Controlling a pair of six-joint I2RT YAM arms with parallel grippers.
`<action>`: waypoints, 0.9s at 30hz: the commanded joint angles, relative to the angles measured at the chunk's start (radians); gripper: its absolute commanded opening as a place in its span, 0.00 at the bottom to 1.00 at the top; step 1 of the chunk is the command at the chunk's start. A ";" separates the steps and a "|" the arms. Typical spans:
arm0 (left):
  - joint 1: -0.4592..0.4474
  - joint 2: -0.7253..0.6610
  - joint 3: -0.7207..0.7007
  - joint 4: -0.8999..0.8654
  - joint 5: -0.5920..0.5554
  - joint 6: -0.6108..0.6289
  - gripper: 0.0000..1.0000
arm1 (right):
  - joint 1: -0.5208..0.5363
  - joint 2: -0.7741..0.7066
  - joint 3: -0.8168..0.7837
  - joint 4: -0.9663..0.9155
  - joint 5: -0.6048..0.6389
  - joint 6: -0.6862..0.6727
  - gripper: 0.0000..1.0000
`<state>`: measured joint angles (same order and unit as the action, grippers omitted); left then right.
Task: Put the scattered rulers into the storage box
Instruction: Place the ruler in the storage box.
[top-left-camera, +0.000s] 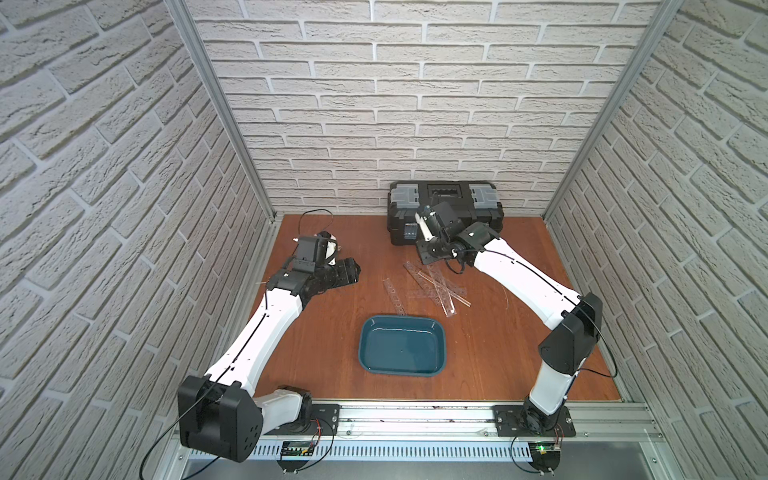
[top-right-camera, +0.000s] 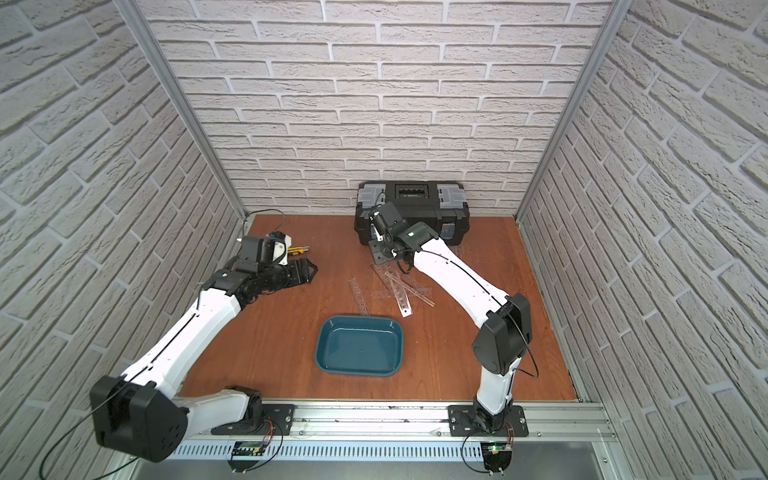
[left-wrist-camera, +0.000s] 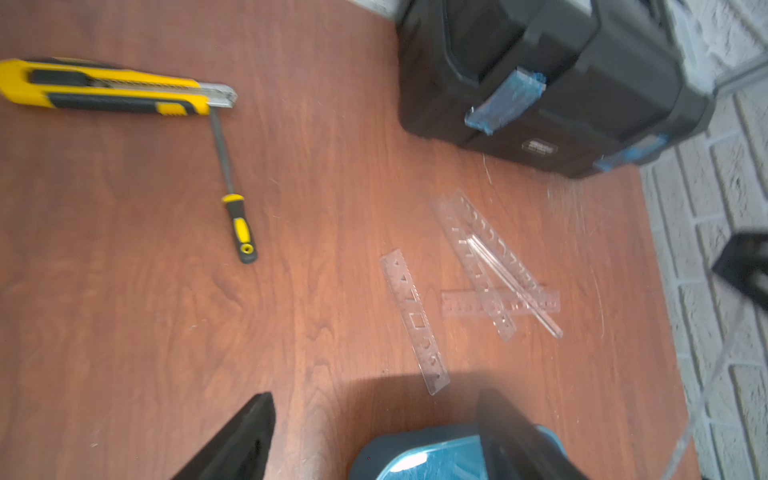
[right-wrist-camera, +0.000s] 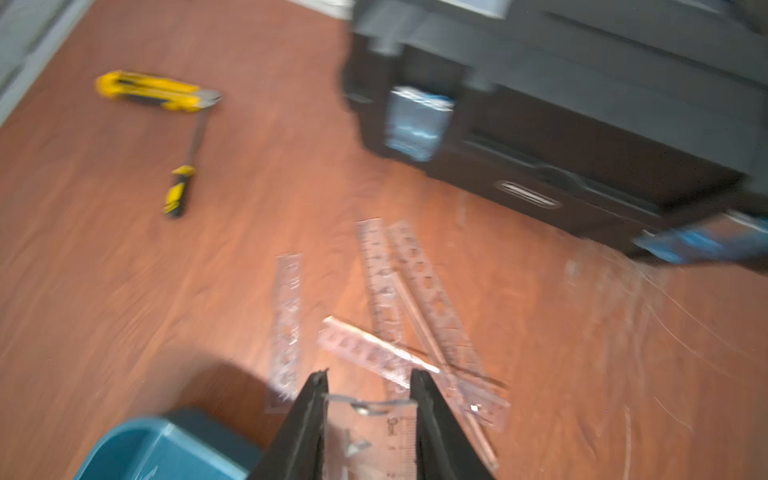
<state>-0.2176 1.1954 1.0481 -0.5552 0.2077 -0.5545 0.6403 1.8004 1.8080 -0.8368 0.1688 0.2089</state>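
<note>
Several clear rulers (top-left-camera: 436, 286) (top-right-camera: 399, 291) (left-wrist-camera: 494, 274) (right-wrist-camera: 415, 316) lie crossed in a pile on the wooden table, just beyond the teal storage box (top-left-camera: 360, 345) (top-right-camera: 320, 345) (left-wrist-camera: 415, 453) (right-wrist-camera: 145, 449). One more ruler (top-left-camera: 395, 297) (left-wrist-camera: 415, 324) lies apart, its end near the box's far rim. My right gripper (right-wrist-camera: 369, 374) (top-left-camera: 428, 257) hangs over the far end of the pile, shut on a clear ruler (right-wrist-camera: 374, 436) clamped across its width. My left gripper (left-wrist-camera: 376, 397) (top-right-camera: 307, 272) is open and holds nothing, left of the rulers.
A black toolbox (top-left-camera: 444, 199) (left-wrist-camera: 540, 83) (right-wrist-camera: 582, 104) stands against the back wall, close behind my right gripper. A yellow-black utility knife (left-wrist-camera: 112, 87) (top-right-camera: 297, 250) and a small screwdriver (left-wrist-camera: 241, 224) (right-wrist-camera: 178, 191) lie at the far left. Brick walls enclose the table.
</note>
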 joint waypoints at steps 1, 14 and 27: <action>0.055 -0.063 -0.002 -0.049 0.007 -0.002 0.81 | 0.091 -0.028 -0.011 -0.028 -0.085 -0.102 0.30; 0.160 -0.261 -0.076 -0.115 -0.027 -0.038 0.83 | 0.306 -0.004 -0.172 0.035 -0.238 -0.254 0.27; 0.175 -0.260 -0.086 -0.107 -0.023 -0.044 0.84 | 0.378 0.065 -0.206 0.092 -0.189 -0.254 0.29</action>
<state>-0.0513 0.9298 0.9676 -0.6769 0.1883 -0.5980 1.0039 1.8423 1.5745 -0.7815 -0.0349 -0.0315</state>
